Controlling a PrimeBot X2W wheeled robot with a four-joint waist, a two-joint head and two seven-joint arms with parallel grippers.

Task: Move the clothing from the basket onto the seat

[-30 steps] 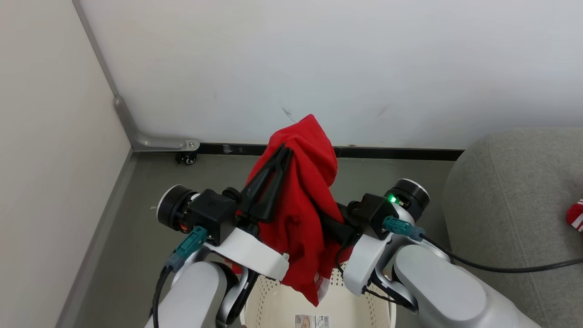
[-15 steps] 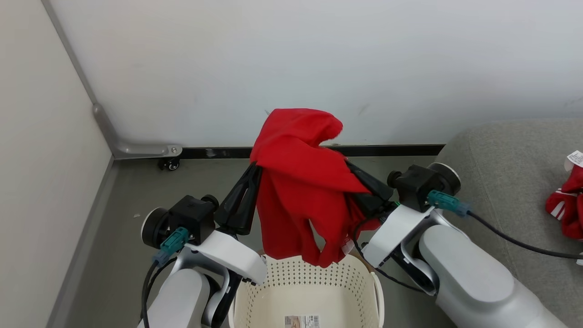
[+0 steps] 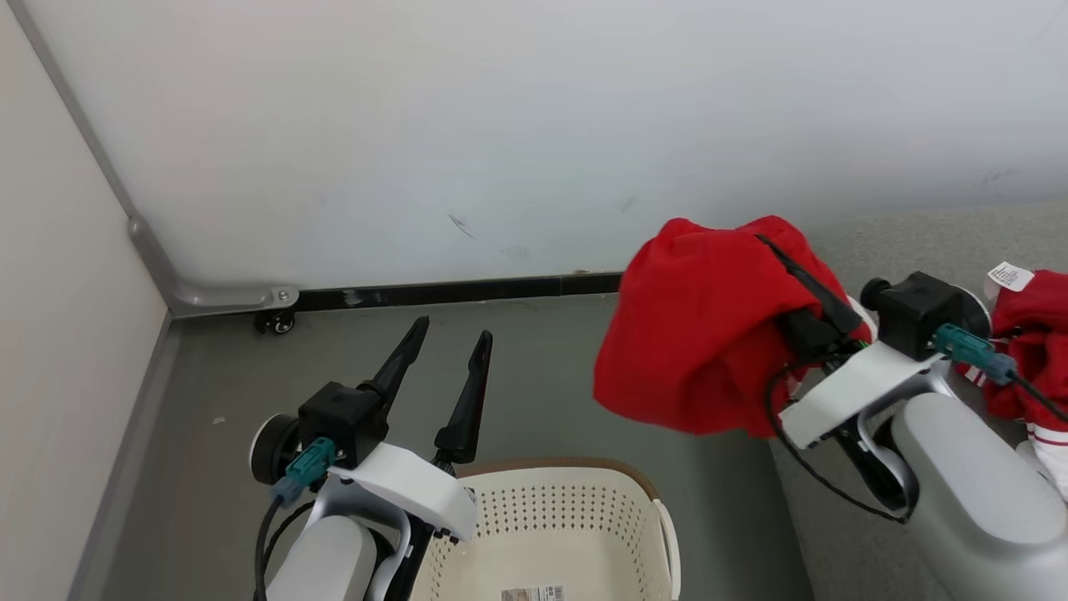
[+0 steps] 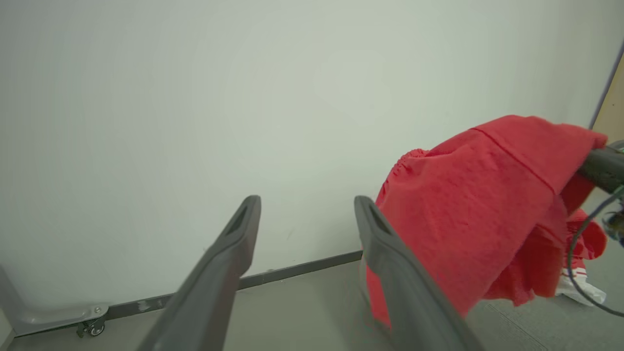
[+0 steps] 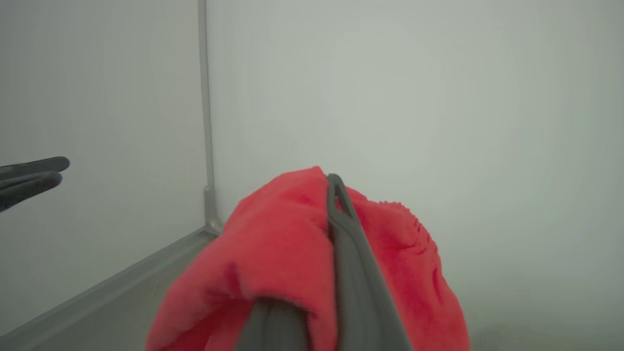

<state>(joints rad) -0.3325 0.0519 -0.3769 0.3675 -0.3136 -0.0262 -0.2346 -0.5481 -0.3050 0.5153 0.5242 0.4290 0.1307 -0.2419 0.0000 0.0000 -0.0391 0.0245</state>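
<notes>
The plain garment [image 3: 692, 334] hangs in the air from the right gripper [image 3: 772, 249], whose fingers are pressed together on a fold of it. One dark finger lies across the top of the cloth. The garment hangs over the floor [image 3: 542, 376], clear of the basket [image 3: 551, 462] and close to the edge of the seat [image 3: 909, 238].

The striped garment [image 3: 1030, 334] lies on the seat at the right edge of the head view, with a white tag [image 3: 1008, 275] at its top. The left gripper [image 3: 453, 330] is spread wide and holds nothing, just beyond the basket's brown rim.

The floor is smooth matt grey. The seat is light-grey woven fabric with a rounded edge. Behind them is a white wall [image 3: 501, 125] with a few scuffs and a black skirting [image 3: 434, 292] at its foot. A metal bracket [image 3: 209, 296] and a small caster [image 3: 279, 321] sit in the left corner.

The plain garment is bright red, soft and slightly fuzzy. It is bunched into a loose hood shape with a gathered edge.
</notes>
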